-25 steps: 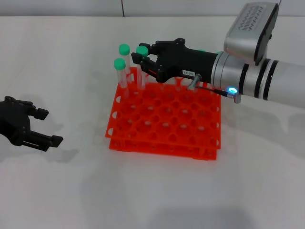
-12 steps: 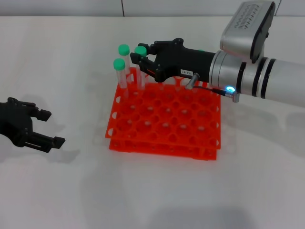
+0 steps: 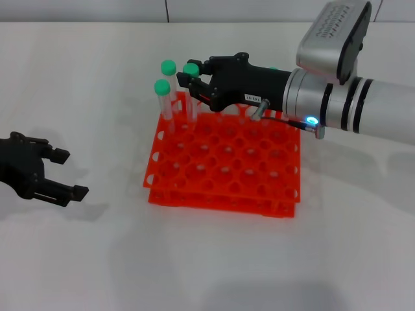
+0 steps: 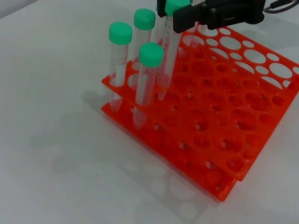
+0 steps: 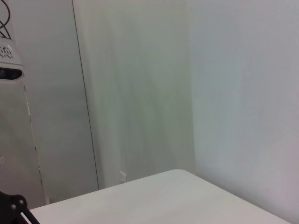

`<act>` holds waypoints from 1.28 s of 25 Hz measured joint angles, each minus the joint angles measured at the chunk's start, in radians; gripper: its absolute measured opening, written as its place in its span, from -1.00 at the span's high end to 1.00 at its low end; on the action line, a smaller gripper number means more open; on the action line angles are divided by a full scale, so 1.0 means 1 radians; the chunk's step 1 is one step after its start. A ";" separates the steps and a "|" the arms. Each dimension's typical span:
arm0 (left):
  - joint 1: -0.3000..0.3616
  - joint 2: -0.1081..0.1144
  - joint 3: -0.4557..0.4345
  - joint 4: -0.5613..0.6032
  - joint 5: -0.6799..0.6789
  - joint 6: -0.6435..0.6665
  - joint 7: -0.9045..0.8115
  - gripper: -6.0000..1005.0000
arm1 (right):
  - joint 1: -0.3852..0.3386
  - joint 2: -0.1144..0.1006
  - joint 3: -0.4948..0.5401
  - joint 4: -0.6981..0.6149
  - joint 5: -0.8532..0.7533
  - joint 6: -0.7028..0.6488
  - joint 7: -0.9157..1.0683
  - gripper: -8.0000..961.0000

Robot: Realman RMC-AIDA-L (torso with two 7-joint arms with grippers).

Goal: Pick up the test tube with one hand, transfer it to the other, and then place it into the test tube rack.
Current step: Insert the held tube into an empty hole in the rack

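The orange-red test tube rack (image 3: 224,170) (image 4: 219,116) stands mid-table. My right gripper (image 3: 192,81) (image 4: 181,16), black with a white label, reaches in from the right over the rack's far left corner. It is shut on the test tube (image 3: 191,70) (image 4: 167,56) just below its green cap. The tube is upright, with its lower end in a rack hole. Far left of the rack, my left gripper (image 3: 71,172) rests low over the table, open and holding nothing.
Other green-capped tubes (image 3: 163,91) (image 3: 168,67) (image 4: 148,74) stand in the rack's holes beside the held one. Most holes hold nothing. White table (image 3: 214,259) lies in front and to the left. The right wrist view shows mostly a wall and a table edge.
My right arm has edged slightly left with the tube. The left gripper has barely shifted.
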 joint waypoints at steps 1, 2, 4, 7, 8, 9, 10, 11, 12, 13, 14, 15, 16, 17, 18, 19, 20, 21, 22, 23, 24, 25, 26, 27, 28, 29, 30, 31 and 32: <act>0.000 0.000 0.000 0.000 0.000 -0.001 0.000 -0.77 | 0.000 0.000 0.000 0.000 0.000 0.000 0.000 0.41; 0.000 0.000 0.000 0.000 0.000 -0.001 0.000 -0.77 | 0.000 0.000 -0.001 0.001 0.000 0.001 0.000 0.41; 0.000 0.000 0.000 0.000 0.000 -0.002 0.000 -0.77 | 0.000 0.000 -0.001 0.005 0.000 0.001 0.000 0.41; 0.000 0.000 0.000 0.000 0.000 -0.003 0.000 -0.77 | 0.000 0.000 -0.001 0.009 0.001 0.001 0.000 0.40; 0.000 0.000 0.000 0.000 0.000 -0.004 0.000 -0.77 | 0.000 0.000 -0.001 0.009 0.001 0.001 0.000 0.40; 0.000 0.000 0.000 0.000 0.000 -0.004 0.000 -0.77 | 0.000 0.000 -0.001 0.010 0.001 0.001 0.000 0.40; 0.000 0.000 0.000 0.000 0.000 -0.005 0.000 -0.77 | 0.000 0.000 -0.001 0.010 0.001 0.001 0.000 0.40; 0.000 0.000 0.000 0.000 0.000 -0.005 0.000 -0.77 | 0.000 0.000 -0.001 0.011 0.000 0.001 0.000 0.40; 0.000 0.000 0.000 -0.001 0.000 -0.005 0.000 -0.77 | 0.000 0.000 -0.001 0.011 0.000 0.001 0.000 0.39; 0.000 0.000 0.000 -0.001 0.000 -0.005 0.000 -0.77 | -0.001 0.000 -0.001 0.011 0.000 0.001 0.000 0.39; 0.000 0.000 0.000 -0.001 0.000 -0.005 0.000 -0.77 | -0.001 0.000 -0.001 0.011 0.000 0.002 0.000 0.39; 0.000 0.000 0.000 -0.001 0.000 -0.005 0.000 -0.77 | -0.001 0.000 -0.001 0.012 0.000 0.002 0.000 0.39; 0.000 0.000 0.000 -0.002 0.000 -0.005 0.000 -0.77 | -0.002 0.000 -0.001 0.012 0.000 0.002 0.000 0.39; 0.000 0.000 0.000 -0.002 0.000 -0.005 0.000 -0.77 | -0.002 0.000 -0.001 0.012 0.000 0.002 0.000 0.39; 0.000 0.000 0.000 -0.002 0.000 -0.005 0.000 -0.77 | -0.002 0.000 -0.001 0.012 0.000 0.002 0.000 0.39; 0.000 0.000 0.000 -0.003 0.000 -0.005 0.000 -0.77 | -0.002 0.000 -0.001 0.012 0.000 0.002 0.000 0.38; 0.000 0.000 0.000 -0.003 0.000 -0.005 0.000 -0.77 | -0.002 0.000 -0.001 0.012 0.000 0.002 0.000 0.38; 0.000 0.000 0.000 -0.004 0.000 -0.005 0.000 -0.77 | -0.002 0.000 -0.003 0.012 0.000 0.002 0.000 0.38; -0.001 0.000 0.000 -0.005 0.000 -0.005 0.000 -0.77 | -0.002 0.000 -0.004 0.012 0.000 0.002 0.000 0.38; -0.002 0.000 0.000 -0.006 0.000 -0.005 0.000 -0.77 | -0.002 0.000 -0.006 0.012 0.000 0.002 -0.001 0.38; -0.002 0.000 0.000 -0.008 0.000 -0.005 0.000 -0.77 | -0.002 0.000 -0.006 0.012 0.000 0.002 -0.001 0.38; -0.002 0.000 0.000 -0.009 0.000 -0.005 0.000 -0.77 | -0.002 0.000 -0.006 0.012 0.000 0.002 -0.001 0.37; -0.003 0.000 0.000 -0.010 0.000 -0.005 0.000 -0.77 | -0.002 0.000 -0.006 0.012 0.000 0.002 -0.001 0.37; -0.003 0.000 0.000 -0.011 0.000 -0.005 0.000 -0.77 | -0.002 0.000 -0.007 0.012 0.000 0.002 -0.001 0.37; -0.003 0.000 0.000 -0.011 0.000 -0.005 0.000 -0.77 | -0.002 0.000 -0.007 0.012 0.000 0.002 -0.001 0.37; -0.003 0.000 0.000 -0.011 0.000 -0.005 0.000 -0.77 | -0.002 0.000 -0.008 0.012 0.000 0.002 -0.001 0.37; -0.003 0.000 0.000 -0.011 0.000 -0.005 0.000 -0.77 | -0.002 0.000 -0.008 0.012 0.000 0.002 -0.002 0.37; -0.003 0.000 0.000 -0.011 0.000 -0.005 0.000 -0.77 | -0.002 0.000 -0.008 0.012 0.000 0.001 -0.003 0.37; -0.003 0.000 0.000 -0.011 0.000 -0.005 0.000 -0.77 | -0.002 0.000 -0.008 0.012 0.000 0.001 -0.003 0.36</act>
